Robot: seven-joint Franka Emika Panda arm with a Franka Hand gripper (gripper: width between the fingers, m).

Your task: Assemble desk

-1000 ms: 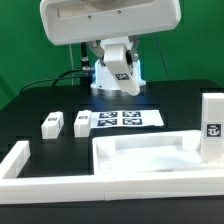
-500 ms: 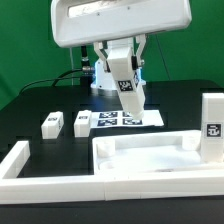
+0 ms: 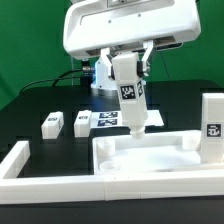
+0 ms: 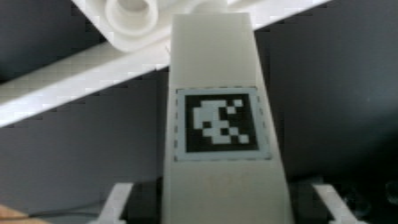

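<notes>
Desk leg (image 3: 129, 96), tilted, held clear of the surface (image 3: 30, 105), fingers (image 4: 118, 200) clamped on it, near desk top (image 3: 150, 160) far rim

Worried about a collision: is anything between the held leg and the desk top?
Nothing visible. The leg hangs in open air by the desk top's far rim; two loose legs lie aside at the exterior view's left.

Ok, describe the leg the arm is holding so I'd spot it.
Find the desk top, the wide rimmed tray up front. Above its far rim, the held leg hangs tilted in the gripper, tag facing out. Unlike one lying leg, another lying leg and the standing leg, it is in the air.
</notes>
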